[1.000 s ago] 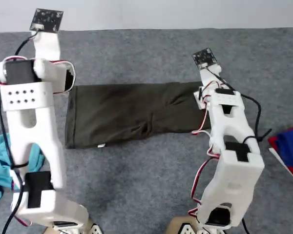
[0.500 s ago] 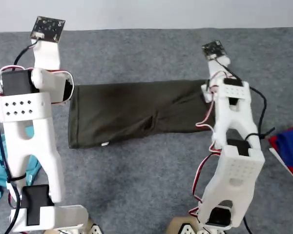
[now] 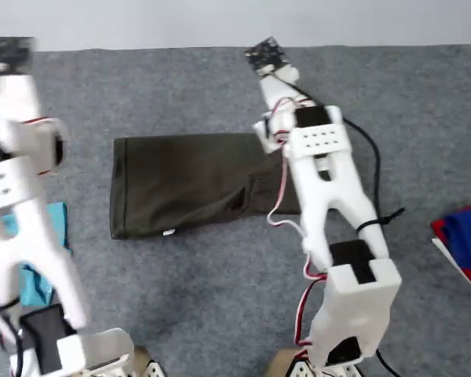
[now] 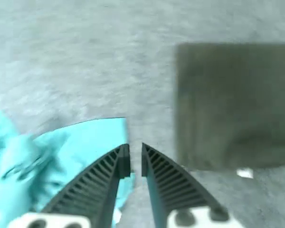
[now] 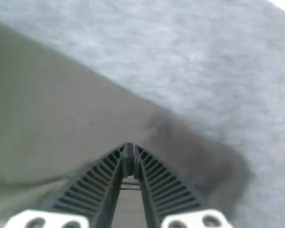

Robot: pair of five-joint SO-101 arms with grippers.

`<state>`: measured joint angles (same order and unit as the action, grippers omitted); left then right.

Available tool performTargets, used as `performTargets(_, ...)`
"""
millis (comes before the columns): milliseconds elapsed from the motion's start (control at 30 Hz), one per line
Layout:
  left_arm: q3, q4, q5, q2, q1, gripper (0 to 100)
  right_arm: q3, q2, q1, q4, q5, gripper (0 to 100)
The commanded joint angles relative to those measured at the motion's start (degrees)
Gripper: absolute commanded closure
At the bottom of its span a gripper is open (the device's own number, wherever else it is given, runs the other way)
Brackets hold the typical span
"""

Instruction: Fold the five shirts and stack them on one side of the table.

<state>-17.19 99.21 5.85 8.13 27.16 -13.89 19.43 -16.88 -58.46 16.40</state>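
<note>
Fold in hand on the dark shirt (image 3: 188, 184), mid-table (image 3: 180, 314): right claw (image 5: 128, 151) pressed together over its right end (cloth pinched or not, cannot tell), left claw (image 4: 136, 159) barely spread, empty, by the teal shirt (image 4: 61, 152); next move likely takes the right claw to the shirt's left end.

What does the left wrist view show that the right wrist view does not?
Left wrist, not right wrist: a teal shirt by the left gripper, whose fingers stand slightly parted, and a white tag at a corner of the dark olive shirt. Right wrist, not left wrist: the right gripper, fingers closed together, low over that olive cloth. Both: the dark olive shirt and the grey table surface.
</note>
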Motion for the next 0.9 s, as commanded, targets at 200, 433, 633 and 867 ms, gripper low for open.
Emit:
performTargets(200, 0.7, 0.7, 0.3, 7.6, 18.1, 95, -3.4, -4.4, -12.2, -1.5, -22.9, 90.2)
performTargets(433, 7.3, 0.5, 0.4, 9.9, 25.1, 95, -3.4, -0.7, -20.5, 6.5, -28.5, 81.2)
performTargets(633, 12.1, 0.4, 0.4, 13.5, 26.3, 95, -3.5, 6.4, -24.3, 13.8, -28.6, 79.5)
performTargets(867, 13.2, 0.4, 2.8, 15.1, 26.2, 95, -3.5, 9.7, -30.1, 20.9, -28.7, 68.8)
